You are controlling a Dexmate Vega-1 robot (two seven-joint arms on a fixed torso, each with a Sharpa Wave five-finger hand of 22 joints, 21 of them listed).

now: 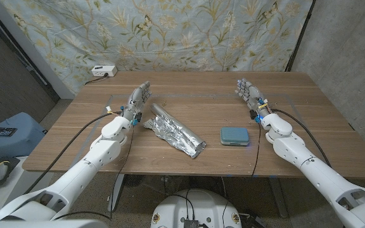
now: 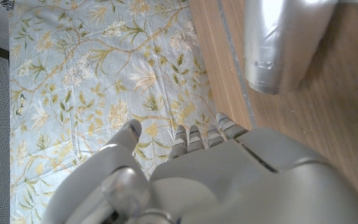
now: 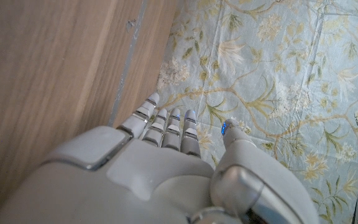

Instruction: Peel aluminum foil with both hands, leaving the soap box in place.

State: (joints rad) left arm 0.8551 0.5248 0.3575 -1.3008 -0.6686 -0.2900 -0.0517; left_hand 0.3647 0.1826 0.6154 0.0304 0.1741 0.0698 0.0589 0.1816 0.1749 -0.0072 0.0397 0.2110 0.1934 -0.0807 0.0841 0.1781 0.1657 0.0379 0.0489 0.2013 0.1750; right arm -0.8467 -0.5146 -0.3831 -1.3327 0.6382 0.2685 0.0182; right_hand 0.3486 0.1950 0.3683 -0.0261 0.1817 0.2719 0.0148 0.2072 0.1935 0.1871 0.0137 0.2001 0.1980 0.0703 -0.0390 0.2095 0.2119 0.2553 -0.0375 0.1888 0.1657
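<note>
While both arms reach out over the wooden table (image 1: 189, 85), neither hand holds anything. The left hand (image 1: 138, 100) has its fingers stretched forward and apart, released; in its wrist view the same hand (image 2: 229, 177) shows its palm side, fingertips (image 2: 194, 134) pointing toward the flowered cloth (image 2: 104, 74) that hangs behind the table. The right hand (image 1: 249, 94) is likewise released, fingers straight and slightly spread; its wrist view shows the hand (image 3: 160, 168) from behind with fingertips (image 3: 173, 118) toward the same cloth.

The foil roll (image 1: 175, 132) lies on the table just to the inner side of the left hand and a little nearer the robot, running on a slant toward the table's near edge, crinkled along its length. One end of the roll (image 2: 278, 43) shows in the left wrist view, close to the hand but apart from it.

The blue-green soap box (image 1: 236, 135) lies flat, nearer the robot than the right hand and slightly to its inner side, apart from the foil roll.

A white power strip (image 1: 102, 70) sits at the table's far corner, beyond the left hand.
</note>
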